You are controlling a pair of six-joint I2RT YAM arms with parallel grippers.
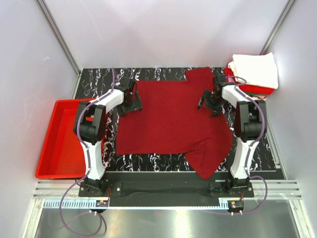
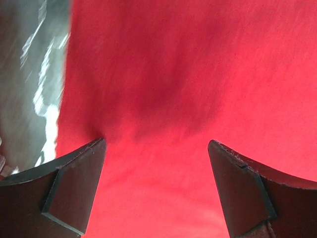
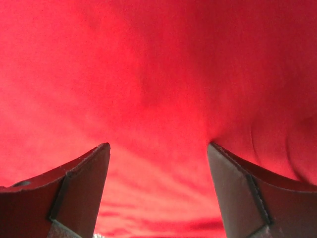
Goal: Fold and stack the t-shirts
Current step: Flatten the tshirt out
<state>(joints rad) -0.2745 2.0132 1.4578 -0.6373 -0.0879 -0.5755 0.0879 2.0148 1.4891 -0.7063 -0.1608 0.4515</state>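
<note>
**A:** Starting from the bottom of the top view, what lies closest to the arm bases?

**B:** A bare strip of the black marbled table (image 1: pixel 148 161). One sleeve (image 1: pixel 208 159) of the maroon t-shirt (image 1: pixel 168 119) sags down to it at lower right. The shirt itself lies opened out flat across the middle of the table.

**A:** And at the left edge?

**B:** A red plastic tray (image 1: pixel 58 136) sits just beside the table, apart from the shirt.

**A:** Where are the arms working?

**B:** The left gripper (image 1: pixel 130 104) is over the shirt's left border, a little above the frame's centre. The right gripper (image 1: pixel 208 108) is over its right side at about the same height.

**A:** Is either one holding the cloth?

**B:** No. Both wrist views show the dark fingers (image 2: pixel 74 191) spread wide, with only smooth red fabric beneath them and nothing pinched between. In the left wrist view the cloth's edge and a sliver of table run down the left side of the frame.

**A:** Anything farther back?

**B:** In the upper right corner there is a folded white t-shirt (image 1: pixel 255 68). It rests on a folded red t-shirt (image 1: pixel 258 89), clear of the spread one.
</note>
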